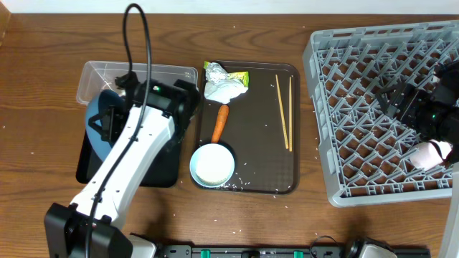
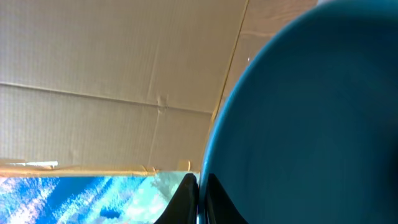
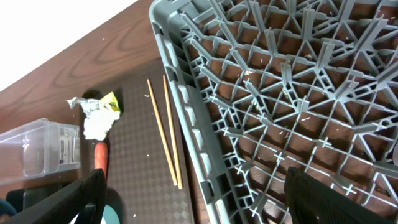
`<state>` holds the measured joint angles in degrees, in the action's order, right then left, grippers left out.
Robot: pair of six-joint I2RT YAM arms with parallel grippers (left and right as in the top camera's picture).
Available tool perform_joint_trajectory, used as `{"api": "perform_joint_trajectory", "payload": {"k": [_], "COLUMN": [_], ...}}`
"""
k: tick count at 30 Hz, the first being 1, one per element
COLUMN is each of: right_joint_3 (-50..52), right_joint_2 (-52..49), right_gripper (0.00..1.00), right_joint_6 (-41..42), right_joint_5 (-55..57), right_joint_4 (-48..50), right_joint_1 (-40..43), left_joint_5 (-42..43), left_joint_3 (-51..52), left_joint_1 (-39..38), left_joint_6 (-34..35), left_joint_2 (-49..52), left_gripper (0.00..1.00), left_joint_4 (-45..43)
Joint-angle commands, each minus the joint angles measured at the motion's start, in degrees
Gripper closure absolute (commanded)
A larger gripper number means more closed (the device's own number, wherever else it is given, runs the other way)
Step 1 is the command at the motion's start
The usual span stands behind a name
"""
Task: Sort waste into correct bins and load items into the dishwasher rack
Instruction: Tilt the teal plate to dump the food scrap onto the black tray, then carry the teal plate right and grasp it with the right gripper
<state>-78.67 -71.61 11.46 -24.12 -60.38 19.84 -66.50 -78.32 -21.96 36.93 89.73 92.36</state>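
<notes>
Clearly, the left gripper (image 2: 198,198) is clamped on the rim of the dark-blue plate (image 2: 311,124): its edge is pinched between the two closed fingers, and the plate is held tilted above the black tray (image 1: 159,173), next to the clear tub (image 1: 93,72). Meanwhile the right gripper (image 3: 196,186) hangs over the grey dishwasher rack (image 3: 261,93), jaws spread wide with nothing between them. Chopsticks (image 3: 165,134), carrot stick (image 1: 220,123), wrapper (image 1: 224,84) and bowl (image 1: 212,165) lie on the brown serving tray (image 1: 258,143), well apart from both grippers.
</notes>
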Motion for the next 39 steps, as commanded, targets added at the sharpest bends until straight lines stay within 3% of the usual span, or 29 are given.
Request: {"api": "perform_joint_trajectory", "payload": {"k": [1,6,13,20,24,31,34,39], "right_joint_3": [-0.17,-0.17,-0.17,-0.17,-0.17,-0.17,-0.17,-0.17], "right_joint_2": [-0.17,-0.17,-0.17,-0.17,-0.17,-0.17,-0.17,-0.17], "right_gripper": [0.16,0.16,0.15,0.15,0.15,0.15,0.16,0.15], "right_joint_6": [-0.81,-0.81,-0.83,-0.83,-0.85,-8.09,-10.14,-12.0], "right_joint_5": [0.17,0.15,0.17,0.17,-0.2,-15.04,-22.1,-25.88], "right_joint_4": [0.26,0.46,-0.15,-0.11,0.35,2.78,2.93,2.91], "right_joint_1": [-0.42,-0.42,-0.42,-0.39,-0.42,-0.42,-0.68,-4.66], "left_joint_5": [-7.58,-8.57,-6.14,-8.96,-6.88,8.61,22.14,49.37], "left_joint_3": [0.04,0.24,1.79,2.45,0.98,-12.0,-17.99,-19.93], "left_joint_1": [-3.23,-7.56,-7.48,-6.19,-9.03,-15.1,-17.57,-20.72], "left_joint_6": [0.79,-0.7,-0.72,-0.81,-0.66,-0.72,-2.78,-15.43], "left_joint_2": [-0.52,-0.52,-0.52,-0.52,-0.63,-1.46,-2.14,-2.93], "left_gripper": [0.94,0.94,0.94,0.94,0.94,0.94,0.94,0.94], "left_joint_4": [4.35,4.46,4.46,4.44,4.15,-1.92,-9.88,-29.68]}}
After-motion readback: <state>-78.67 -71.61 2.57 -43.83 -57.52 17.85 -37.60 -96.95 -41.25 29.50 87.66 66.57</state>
